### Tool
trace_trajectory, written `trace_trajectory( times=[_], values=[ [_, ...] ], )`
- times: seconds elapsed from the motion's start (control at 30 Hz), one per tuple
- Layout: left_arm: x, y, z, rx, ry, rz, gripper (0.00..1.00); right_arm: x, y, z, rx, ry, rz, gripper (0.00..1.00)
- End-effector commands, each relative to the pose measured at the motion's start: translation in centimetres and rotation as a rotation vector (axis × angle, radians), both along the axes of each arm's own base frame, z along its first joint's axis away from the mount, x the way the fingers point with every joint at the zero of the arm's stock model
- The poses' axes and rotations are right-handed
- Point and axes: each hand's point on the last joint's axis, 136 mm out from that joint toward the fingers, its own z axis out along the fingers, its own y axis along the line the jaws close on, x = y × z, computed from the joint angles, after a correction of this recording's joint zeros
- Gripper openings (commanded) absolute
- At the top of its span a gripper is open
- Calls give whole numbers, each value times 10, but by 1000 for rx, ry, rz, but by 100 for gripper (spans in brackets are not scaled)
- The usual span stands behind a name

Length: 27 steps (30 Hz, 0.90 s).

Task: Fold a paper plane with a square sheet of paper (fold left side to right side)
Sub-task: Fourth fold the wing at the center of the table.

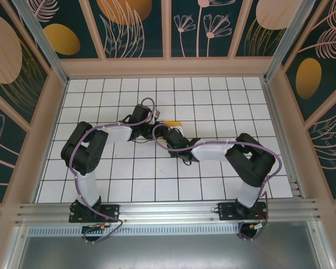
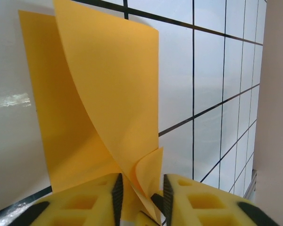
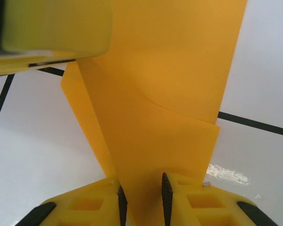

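Note:
The square sheet of paper [image 1: 171, 124], bright orange, is bent over on itself at the middle of the tiled floor, between both grippers. In the left wrist view the sheet [image 2: 113, 84] rises in two curved layers, and a small curled corner sits between the pads of my left gripper [image 2: 141, 202], which stand apart. My right gripper [image 3: 142, 202] faces it from the other side, its pads also apart with the sheet [image 3: 170, 70] running down between them. A yellow finger [image 3: 52, 28] of the left gripper shows at the top left of the right wrist view. A paper plane is out of view.
The white tiled floor [image 1: 224, 101] with black grid lines is walled on three sides by a pink frame [image 1: 277, 140]. An aluminium rail [image 1: 168, 212] carries the arm bases at the near edge. Both arms [image 1: 117, 134] reach inward and nearly meet.

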Motion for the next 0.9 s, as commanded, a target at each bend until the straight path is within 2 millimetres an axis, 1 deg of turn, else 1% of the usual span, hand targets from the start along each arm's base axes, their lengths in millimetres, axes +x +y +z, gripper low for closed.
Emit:
trace_trajectory(
  times=[0.0,0.1,0.17,0.23,0.4,0.47,0.53,0.6,0.7,0.87],
  values=[
    [6,-2,26,-4,-54,0,39,-3,-5,-7,-4,25,1,25],
    [9,-1,32,9,-67,-1,44,-5,-7,-10,8,41,4,20],
    [11,1,36,12,-75,0,47,-6,-8,-10,17,47,2,18],
    [14,4,41,14,-84,7,52,-7,-8,-9,32,51,6,15],
    [25,22,55,20,-99,53,60,-8,-9,-7,71,58,10,10],
    [28,31,58,31,-106,77,62,-8,-11,-5,96,62,10,9],
    [25,35,58,34,-109,82,62,-8,-9,0,136,67,18,7],
    [19,33,54,15,-97,69,59,-7,-8,5,180,70,27,7],
    [8,33,43,-3,-73,54,54,-6,-7,12,251,88,39,7],
    [-8,17,29,-25,-44,0,50,-8,-6,16,345,129,67,7]
  ],
)
